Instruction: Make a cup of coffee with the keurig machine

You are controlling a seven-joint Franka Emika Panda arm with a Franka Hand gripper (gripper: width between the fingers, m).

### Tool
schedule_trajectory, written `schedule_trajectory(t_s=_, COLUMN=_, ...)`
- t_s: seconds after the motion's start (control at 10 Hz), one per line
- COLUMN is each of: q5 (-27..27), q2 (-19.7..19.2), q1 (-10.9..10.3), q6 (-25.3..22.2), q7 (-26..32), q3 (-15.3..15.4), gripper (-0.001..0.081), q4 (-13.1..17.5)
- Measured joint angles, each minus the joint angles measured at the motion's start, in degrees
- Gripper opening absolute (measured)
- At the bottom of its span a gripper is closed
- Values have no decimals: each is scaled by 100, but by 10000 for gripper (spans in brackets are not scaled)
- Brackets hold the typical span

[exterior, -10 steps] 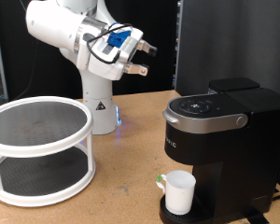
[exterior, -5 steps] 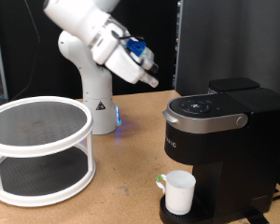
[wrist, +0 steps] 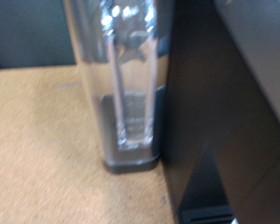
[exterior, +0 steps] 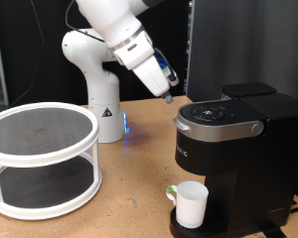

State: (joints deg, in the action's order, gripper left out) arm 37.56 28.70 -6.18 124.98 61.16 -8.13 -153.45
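Observation:
The keurig machine [exterior: 238, 149] stands at the exterior view's right, tall and black, with its silver-grey lid handle [exterior: 221, 127] down. The cup [exterior: 192, 203], white with a greenish handle, sits on the drip tray under the spout. My gripper [exterior: 167, 93] hangs in the air just up and left of the machine's top, pointing down towards it, and nothing shows between its fingers. The wrist view is blurred. It shows a clear water tank [wrist: 131, 84] and the machine's black side [wrist: 229, 112], and no fingers.
A white two-tier round rack [exterior: 40, 159] stands on the wooden table at the exterior view's left. The white arm base [exterior: 101, 104] with a blue light is behind it. A dark panel stands behind the machine.
The arm has swung to the exterior view's right and downward, bringing my gripper from above the base to just beside the machine's top. The cup and machine have not moved.

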Motion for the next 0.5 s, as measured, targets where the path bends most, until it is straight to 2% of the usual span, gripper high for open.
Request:
schedule_trajectory(t_s=0.2, q5=-1106, q2=18, q1=43, q6=-451, q7=-220, q3=236, gripper=803, q4=275)
schedule_trajectory(t_s=0.3, q5=-1459, q2=32, q1=47, q6=-669, q7=-421, q3=381, gripper=803, q4=485)
schedule_trajectory(t_s=0.5, q5=-1543, q2=33, q1=37, q6=-1039, q7=-755, q3=532, gripper=803, q4=910)
